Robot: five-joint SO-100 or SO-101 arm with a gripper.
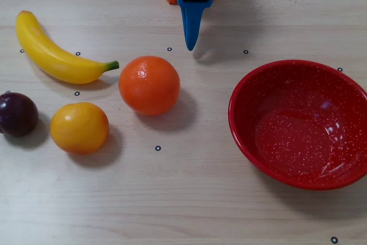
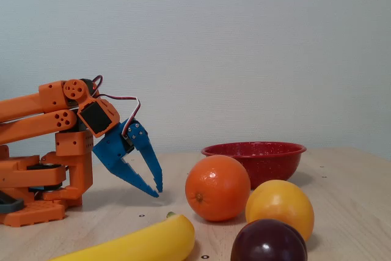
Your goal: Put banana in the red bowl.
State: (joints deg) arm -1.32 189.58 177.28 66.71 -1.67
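Lying on the wooden table (image 1: 189,199), the banana (image 1: 54,55) is resting at the upper left of the overhead view, with its small green stem tip pointing toward the orange (image 1: 149,85). The stem is coming near the orange but is not touching it. Below the banana, a round yellow-orange fruit (image 1: 79,127) and a dark purple plum (image 1: 17,114) are sitting side by side, close but apart. The red bowl (image 1: 252,142) is standing at the right side of this view, well apart from the banana, and nothing is lying inside it.

The blue gripper (image 1: 190,44) is reaching down from the orange arm (image 2: 43,111) at the top middle of the overhead view, and it is pointing at bare table between the orange and the bowl. In the fixed view the gripper (image 2: 157,191) is showing its two fingers (image 2: 146,157) spread at the base and meeting at the tips, so the jaws are closed and are holding nothing. The tips are hanging just above the table surface. The banana (image 2: 137,242) is appearing in the near foreground of the fixed view, in front of the orange (image 2: 218,188), and the bowl (image 2: 255,157) is standing behind the fruits.
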